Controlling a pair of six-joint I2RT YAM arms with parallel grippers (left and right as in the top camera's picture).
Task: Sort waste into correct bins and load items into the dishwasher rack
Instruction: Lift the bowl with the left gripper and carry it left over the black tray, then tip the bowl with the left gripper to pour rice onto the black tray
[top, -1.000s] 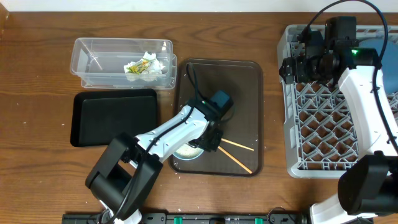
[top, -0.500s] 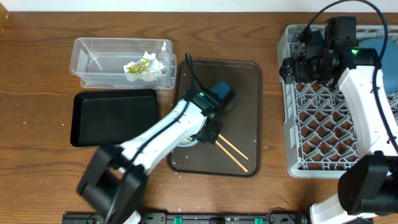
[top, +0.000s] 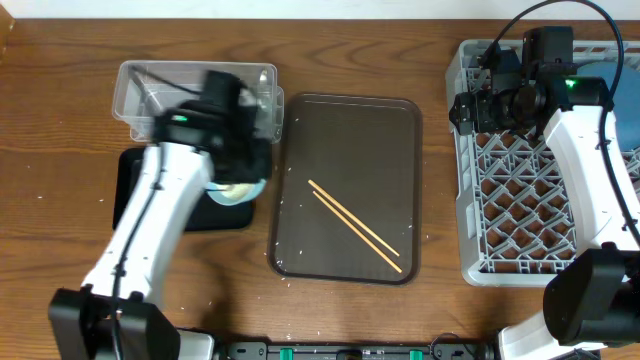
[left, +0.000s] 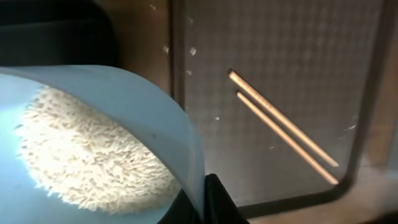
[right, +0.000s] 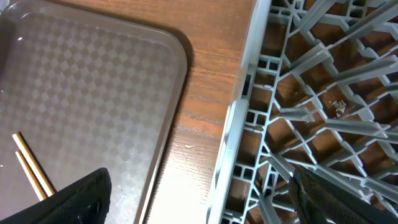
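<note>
My left gripper is shut on the rim of the light-blue bowl, which holds white rice. In the overhead view the bowl hangs over the right end of the black tray, just below the clear tub. The tissue and wrapper in the tub are hidden by the arm. Two wooden chopsticks lie on the brown serving tray; they also show in the left wrist view. My right gripper is open and empty above the left edge of the grey dishwasher rack. A dark-blue plate stands in the rack's far right.
The rack's left wall and pegs fill the right of the right wrist view, with the serving tray's corner to the left. Scattered rice grains dot the wooden table around the trays.
My left arm has lifted the bowl of rice off the serving tray and swung it left over the black tray. The chopsticks have shifted on the serving tray. The right arm has not moved.
</note>
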